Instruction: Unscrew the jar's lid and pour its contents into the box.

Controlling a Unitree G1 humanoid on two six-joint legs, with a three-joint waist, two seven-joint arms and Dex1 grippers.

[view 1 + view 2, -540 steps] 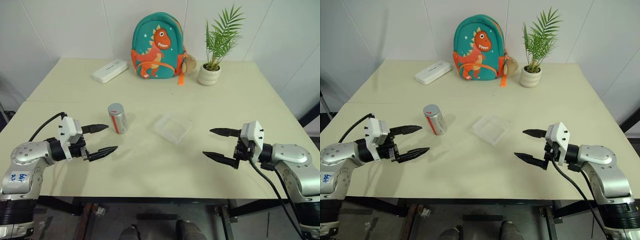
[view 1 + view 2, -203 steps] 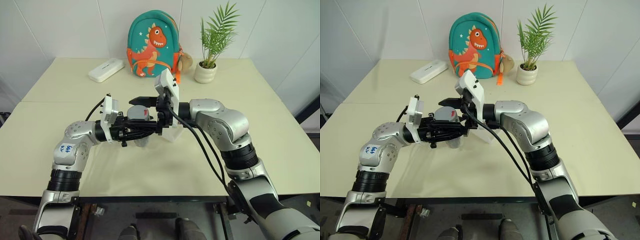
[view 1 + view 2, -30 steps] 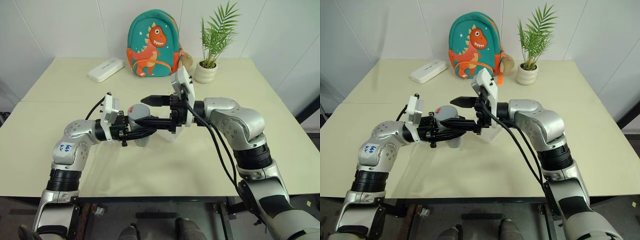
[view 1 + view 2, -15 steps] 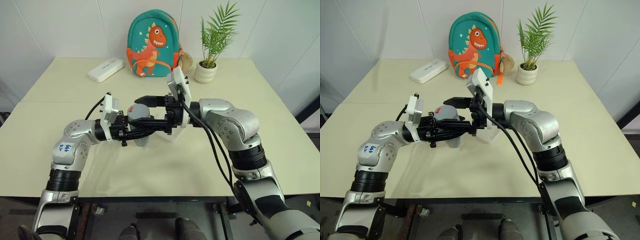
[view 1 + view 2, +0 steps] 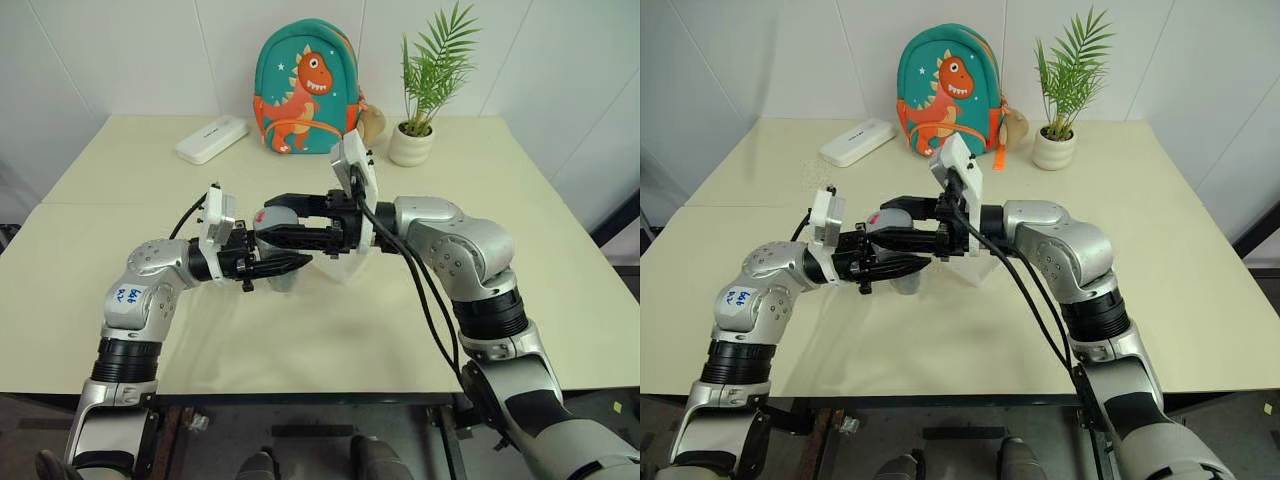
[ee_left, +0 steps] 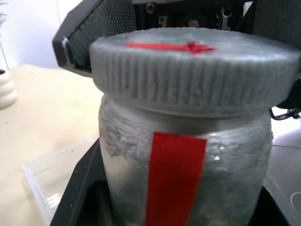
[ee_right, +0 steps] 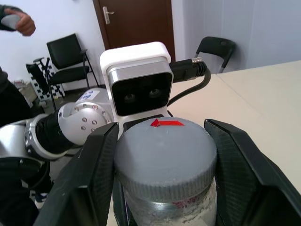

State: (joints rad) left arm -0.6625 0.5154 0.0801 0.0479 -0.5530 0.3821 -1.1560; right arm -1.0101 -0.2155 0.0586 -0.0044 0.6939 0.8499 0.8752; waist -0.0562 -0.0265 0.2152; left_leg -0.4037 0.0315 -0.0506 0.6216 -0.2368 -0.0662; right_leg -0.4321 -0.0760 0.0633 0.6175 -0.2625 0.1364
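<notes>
Right pincer [image 7: 164, 155] clamps the lid [image 7: 164, 157]; left pincer [image 5: 285, 262] grips the jar [image 6: 183, 183] above the box [image 6: 51, 181].

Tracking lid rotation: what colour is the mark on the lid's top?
Red, on the grey lid; clearest in the right wrist view.
</notes>
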